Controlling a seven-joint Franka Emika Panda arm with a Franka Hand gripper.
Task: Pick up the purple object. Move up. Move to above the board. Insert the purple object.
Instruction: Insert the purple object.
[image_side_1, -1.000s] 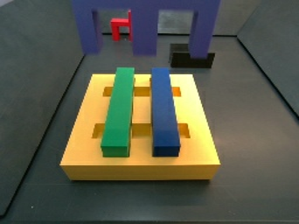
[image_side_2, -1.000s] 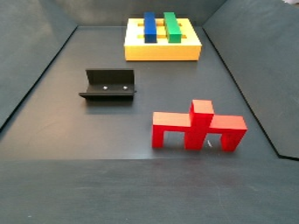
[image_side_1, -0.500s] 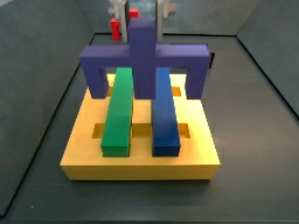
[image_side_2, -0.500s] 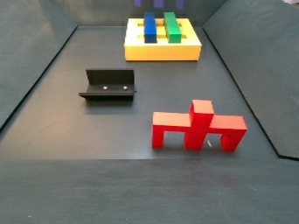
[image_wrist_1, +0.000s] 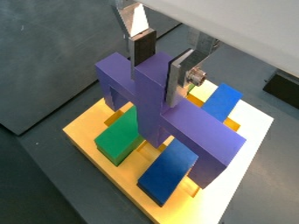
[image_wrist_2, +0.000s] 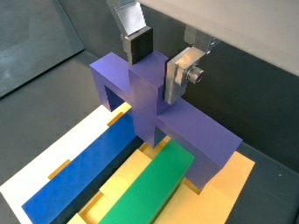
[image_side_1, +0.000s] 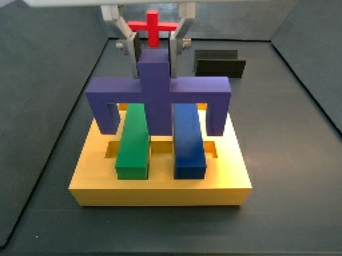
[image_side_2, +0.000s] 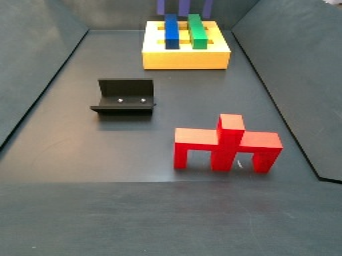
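Observation:
The purple object is a bridge-shaped piece with an upright central stem. It is held above the yellow board, its legs over the board's top, and its crossbar spans the green bar and the blue bar. My gripper is above the board, its silver fingers on both sides of the stem top and shut on it. Both wrist views show the gripper on the purple object over the board. The far side view shows only the lower ends of the purple legs.
A smaller red piece of like shape stands on the dark floor, far from the board. The dark fixture stands between them to one side. It also shows behind the board in a side view. Dark walls surround the floor.
The gripper has lowered the purple object from higher above the board. Its legs now hang over the board's top. The red piece and fixture have not moved.

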